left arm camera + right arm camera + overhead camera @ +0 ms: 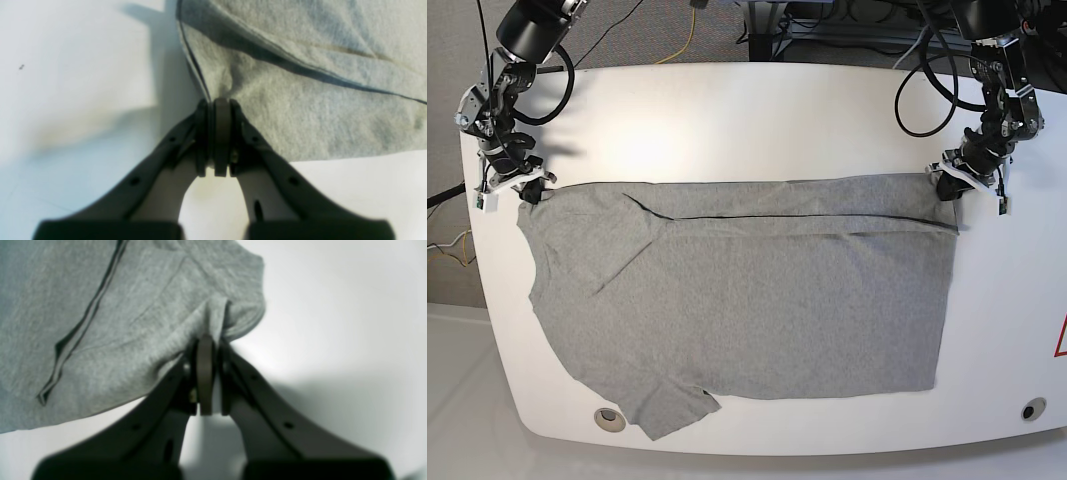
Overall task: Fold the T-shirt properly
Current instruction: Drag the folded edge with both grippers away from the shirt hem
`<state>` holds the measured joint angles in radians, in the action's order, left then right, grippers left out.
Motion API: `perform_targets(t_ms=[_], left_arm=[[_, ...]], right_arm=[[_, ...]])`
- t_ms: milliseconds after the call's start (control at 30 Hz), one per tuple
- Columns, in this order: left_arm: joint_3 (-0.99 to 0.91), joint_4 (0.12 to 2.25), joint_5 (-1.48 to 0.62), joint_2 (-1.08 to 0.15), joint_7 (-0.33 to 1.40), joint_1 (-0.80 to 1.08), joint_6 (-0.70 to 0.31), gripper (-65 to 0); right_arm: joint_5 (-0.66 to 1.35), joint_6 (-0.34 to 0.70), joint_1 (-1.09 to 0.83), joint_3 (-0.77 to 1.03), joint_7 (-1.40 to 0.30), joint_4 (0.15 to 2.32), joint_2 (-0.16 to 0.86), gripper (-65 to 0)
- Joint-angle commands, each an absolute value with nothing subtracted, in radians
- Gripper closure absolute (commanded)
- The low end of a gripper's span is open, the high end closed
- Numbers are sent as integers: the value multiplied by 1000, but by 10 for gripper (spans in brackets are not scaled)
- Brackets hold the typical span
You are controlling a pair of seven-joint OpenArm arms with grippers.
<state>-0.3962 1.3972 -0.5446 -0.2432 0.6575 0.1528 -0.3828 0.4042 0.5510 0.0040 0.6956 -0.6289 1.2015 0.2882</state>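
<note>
Presently: shirt (pixel 747 300) one fold in; left gripper (pixel 222 103) and right gripper (pixel 210 340) clamped on far corners; remaining folds pending.

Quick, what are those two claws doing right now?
Left gripper: shut, pinching the T-shirt edge.
Right gripper: shut, pinching the T-shirt too.

White table (pixel 747 110), two round holes near its front edge, cables behind.
</note>
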Motion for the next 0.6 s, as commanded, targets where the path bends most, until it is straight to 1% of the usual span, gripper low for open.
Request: perform_targets(t_ms=[0, 400, 567], left_arm=[[-397, 1407, -548, -263, 653, 147, -385, 0], [-398, 1415, -538, -258, 663, 144, -383, 0], [-410, 1483, -529, -264, 663, 183, -382, 0]], right_arm=[[405, 559, 6, 693, -632, 1211, 307, 0], [406, 552, -15, 697, -614, 1208, 321, 0], [411, 559, -63, 760, -623, 1261, 312, 0]])
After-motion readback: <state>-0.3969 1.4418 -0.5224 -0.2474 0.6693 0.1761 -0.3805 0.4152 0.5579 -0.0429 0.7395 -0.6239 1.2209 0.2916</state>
